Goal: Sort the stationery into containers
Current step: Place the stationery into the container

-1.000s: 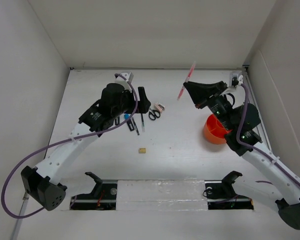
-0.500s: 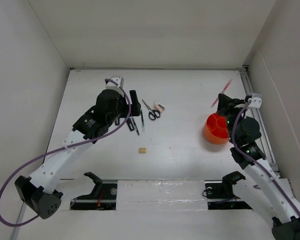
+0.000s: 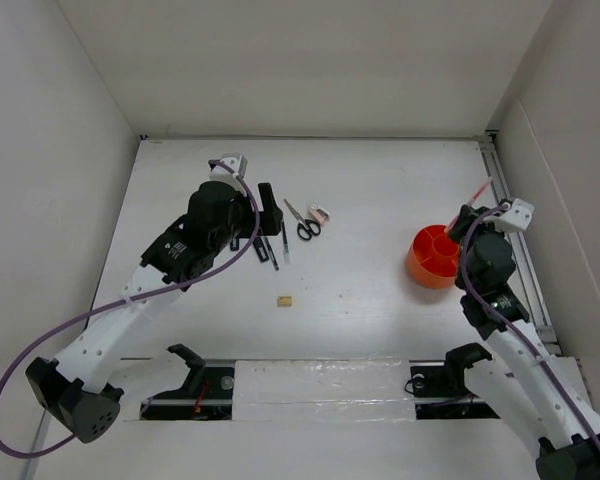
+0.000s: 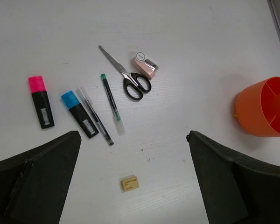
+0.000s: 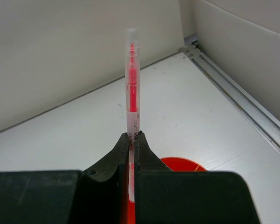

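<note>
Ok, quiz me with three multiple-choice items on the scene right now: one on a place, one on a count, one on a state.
1. Where does the orange cup stand? A) right side of the table B) far-left corner C) near-left corner
2. How many short markers lie on the table? A) one B) two C) four
3. The right gripper is A) open and empty B) shut on the red pen C) open around the cup
Answers: 1 A, the top view shows it close to the right gripper. 2 B, a pink marker and a blue marker show in the left wrist view. 3 B, its jaws pinch the pen.
</note>
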`<state>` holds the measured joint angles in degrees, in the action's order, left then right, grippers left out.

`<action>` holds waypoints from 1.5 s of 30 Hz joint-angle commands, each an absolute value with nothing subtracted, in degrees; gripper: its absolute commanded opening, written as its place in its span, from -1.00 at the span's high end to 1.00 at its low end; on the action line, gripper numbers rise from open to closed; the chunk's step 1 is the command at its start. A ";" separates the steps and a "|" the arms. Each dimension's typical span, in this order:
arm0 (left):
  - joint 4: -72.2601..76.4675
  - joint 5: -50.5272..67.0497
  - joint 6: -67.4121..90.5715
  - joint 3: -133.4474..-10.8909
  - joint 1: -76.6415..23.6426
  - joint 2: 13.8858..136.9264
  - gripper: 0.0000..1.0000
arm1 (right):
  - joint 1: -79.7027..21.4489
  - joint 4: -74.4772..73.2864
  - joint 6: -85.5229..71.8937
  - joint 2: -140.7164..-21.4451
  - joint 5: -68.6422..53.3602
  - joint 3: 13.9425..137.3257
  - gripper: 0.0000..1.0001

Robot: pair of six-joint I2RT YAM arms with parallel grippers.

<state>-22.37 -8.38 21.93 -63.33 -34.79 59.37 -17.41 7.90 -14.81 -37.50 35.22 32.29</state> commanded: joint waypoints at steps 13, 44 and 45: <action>-20.57 -5.63 21.88 -62.93 -34.80 56.69 -0.98 | -17.05 7.21 -21.70 -40.07 43.42 28.30 1.00; -20.04 -3.43 21.88 -62.93 -34.80 55.63 -0.98 | -16.52 -2.46 -28.04 -51.42 48.16 32.70 1.00; -19.52 -3.43 21.88 -62.93 -34.80 55.63 -0.98 | -16.52 -3.07 -28.73 -51.42 48.16 32.70 1.00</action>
